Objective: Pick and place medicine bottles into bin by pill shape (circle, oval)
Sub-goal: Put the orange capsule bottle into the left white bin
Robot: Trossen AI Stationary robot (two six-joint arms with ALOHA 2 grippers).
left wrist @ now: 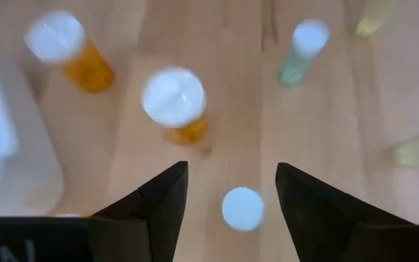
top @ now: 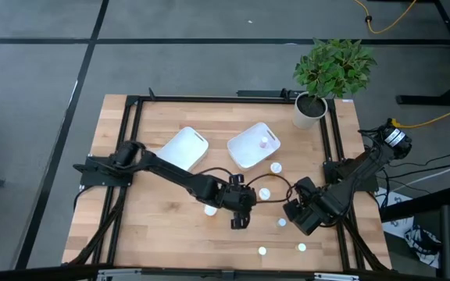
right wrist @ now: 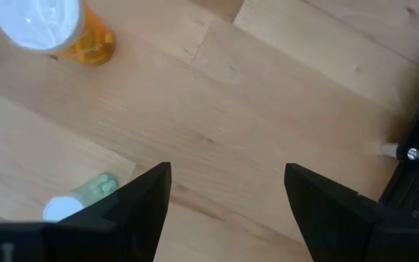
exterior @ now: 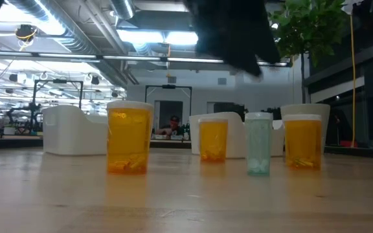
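Note:
Small medicine bottles with pale caps stand on the wooden table; one pink bottle (top: 265,143) lies in the right white tray (top: 244,154). My left gripper (top: 239,212) hangs open over the table's middle. In the left wrist view (left wrist: 231,189) its fingers stand on either side of a white-capped bottle (left wrist: 242,209) below them, without touching it. Beyond it are two orange bottles (left wrist: 174,102) (left wrist: 68,47) and a pale green one (left wrist: 304,47). My right gripper (top: 297,212) is open and empty (right wrist: 228,189), just right of the left one, over bare wood.
A second white tray (top: 184,148) lies left of the first. A white plant pot (top: 309,109) stands at the far right corner. More bottles stand near the front edge (top: 262,250) (top: 301,247). In the low view, three orange bottles (exterior: 129,139) and a pale green one (exterior: 258,144) stand before the trays.

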